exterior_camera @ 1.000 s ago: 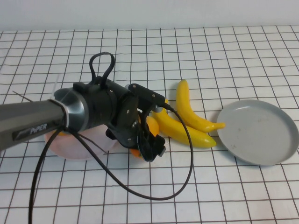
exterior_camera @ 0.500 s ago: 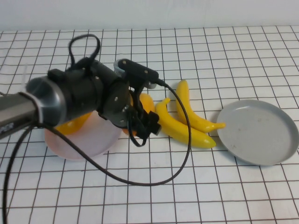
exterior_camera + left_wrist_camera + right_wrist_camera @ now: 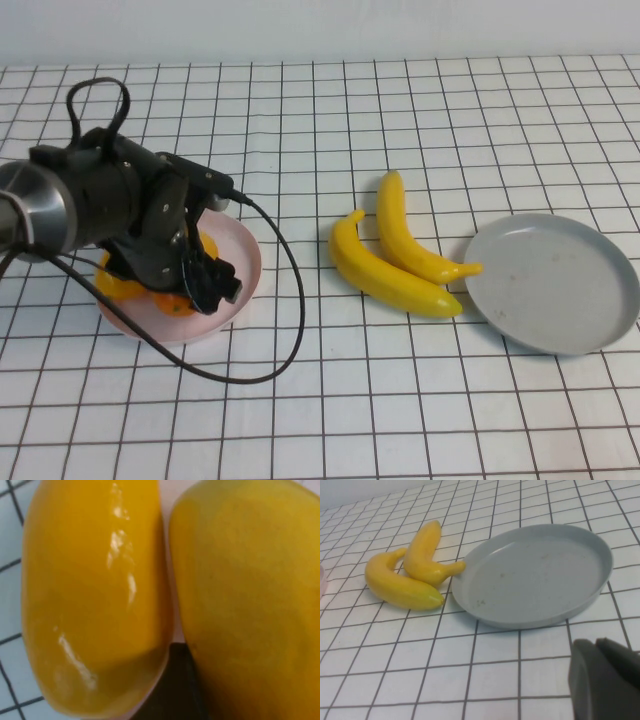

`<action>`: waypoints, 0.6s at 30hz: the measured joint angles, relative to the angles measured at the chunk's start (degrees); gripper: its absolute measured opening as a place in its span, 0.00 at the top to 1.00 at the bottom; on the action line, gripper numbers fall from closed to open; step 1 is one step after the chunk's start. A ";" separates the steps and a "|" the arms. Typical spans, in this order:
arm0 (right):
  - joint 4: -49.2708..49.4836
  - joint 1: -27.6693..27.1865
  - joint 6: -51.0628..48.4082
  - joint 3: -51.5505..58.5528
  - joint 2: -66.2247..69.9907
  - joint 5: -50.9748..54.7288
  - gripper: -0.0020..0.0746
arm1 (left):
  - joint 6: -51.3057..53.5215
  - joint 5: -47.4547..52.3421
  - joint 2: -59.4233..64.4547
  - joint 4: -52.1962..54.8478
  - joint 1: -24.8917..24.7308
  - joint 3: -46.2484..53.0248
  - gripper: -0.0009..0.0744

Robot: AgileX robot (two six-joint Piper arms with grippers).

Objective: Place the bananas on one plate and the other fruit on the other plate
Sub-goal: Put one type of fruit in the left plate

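My left gripper (image 3: pixel 196 288) hangs over the pale pink plate (image 3: pixel 248 262) at the left, shut on a plump orange-yellow fruit (image 3: pixel 176 305). In the left wrist view this fruit (image 3: pixel 250 595) lies right beside a glossy second fruit (image 3: pixel 95 595), with a dark finger (image 3: pixel 176 685) between them. The second fruit (image 3: pixel 113 285) rests on the pink plate, mostly hidden by the arm. Two bananas (image 3: pixel 385 272) (image 3: pixel 405 235) lie side by side on the table, just left of the grey plate (image 3: pixel 560 285), which holds nothing. My right gripper (image 3: pixel 605 680) is shut, low over the table in front of the grey plate (image 3: pixel 535 575).
A black cable (image 3: pixel 285 330) loops from the left arm across the table in front of the pink plate. The table is a white gridded surface. The bananas (image 3: pixel 400 587) touch the grey plate's rim with one stem tip.
The left arm has swung left from beside the bananas to over the pink plate, carrying the orange-yellow fruit with it. The bananas and grey plate have not moved.
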 joint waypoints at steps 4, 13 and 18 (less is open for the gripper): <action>0.00 0.00 0.00 0.00 0.00 0.00 0.99 | 0.00 -1.55 1.04 0.00 0.00 0.00 0.25; 0.00 0.00 0.00 0.00 0.00 0.00 0.99 | 0.00 -3.85 1.04 0.00 0.00 0.00 0.25; 0.00 0.00 0.00 0.00 0.00 0.00 0.99 | 1.40 -4.31 1.04 -2.28 0.00 0.00 0.23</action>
